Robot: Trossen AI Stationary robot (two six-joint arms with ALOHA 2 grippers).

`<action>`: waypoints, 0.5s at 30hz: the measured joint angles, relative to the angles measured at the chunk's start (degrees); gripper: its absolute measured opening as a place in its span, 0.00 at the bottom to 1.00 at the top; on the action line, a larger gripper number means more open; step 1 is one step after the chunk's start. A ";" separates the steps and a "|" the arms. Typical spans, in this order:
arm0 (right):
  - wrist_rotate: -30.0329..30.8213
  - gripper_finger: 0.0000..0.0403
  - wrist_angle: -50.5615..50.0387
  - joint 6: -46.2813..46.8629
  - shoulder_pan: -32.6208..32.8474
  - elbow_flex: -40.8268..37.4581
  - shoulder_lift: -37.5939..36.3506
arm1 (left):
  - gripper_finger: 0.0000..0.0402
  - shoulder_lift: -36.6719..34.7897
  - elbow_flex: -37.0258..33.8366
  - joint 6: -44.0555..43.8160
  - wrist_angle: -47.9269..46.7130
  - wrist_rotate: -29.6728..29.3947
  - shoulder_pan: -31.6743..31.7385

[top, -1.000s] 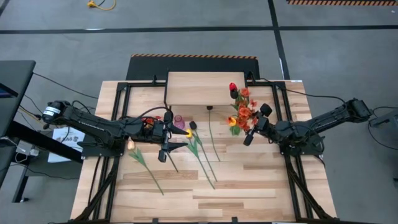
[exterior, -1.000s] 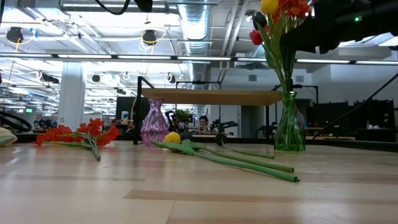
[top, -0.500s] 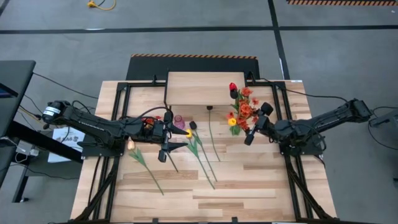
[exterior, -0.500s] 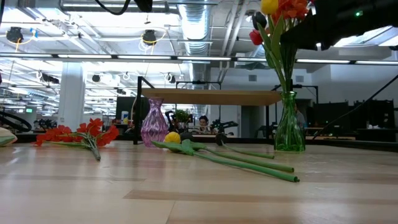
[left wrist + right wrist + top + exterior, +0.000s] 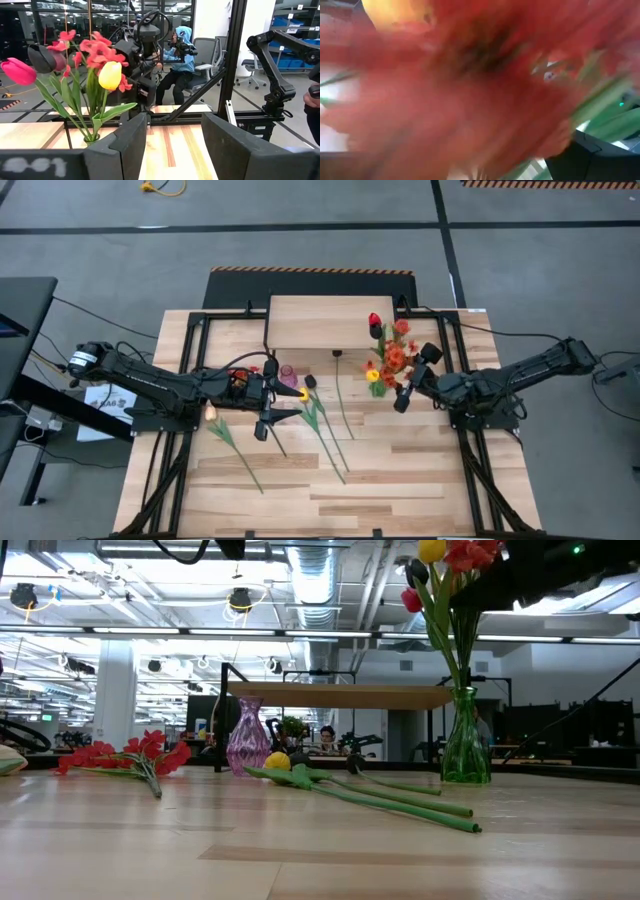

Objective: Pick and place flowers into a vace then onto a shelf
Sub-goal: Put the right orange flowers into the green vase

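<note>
While the shelf (image 5: 318, 322) stands bare at the far edge of the table (image 5: 400, 480), two vases sit just in front of it: a green glass vase (image 5: 465, 750) off its right corner and a small pink vase (image 5: 248, 736) off its left corner. The green vase holds a bouquet (image 5: 388, 355) in which a red, a maroon and a yellow tulip plus orange-red blossoms can be counted. The right gripper (image 5: 414, 375) hovers just right of that bouquet, its fingers spread and grasping nothing. The left gripper (image 5: 268, 398) waits beside the pink vase, fingers apart and empty. In front of the shelf lie loose flowers: a yellow tulip (image 5: 278, 761), a dark tulip (image 5: 310, 381), another long stem (image 5: 340, 395) and one orange-red spray (image 5: 125, 755).
</note>
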 joint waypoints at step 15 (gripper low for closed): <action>-0.05 0.63 -11.82 5.91 0.55 3.98 0.13 | 0.45 0.00 0.00 -0.68 -0.26 0.00 0.02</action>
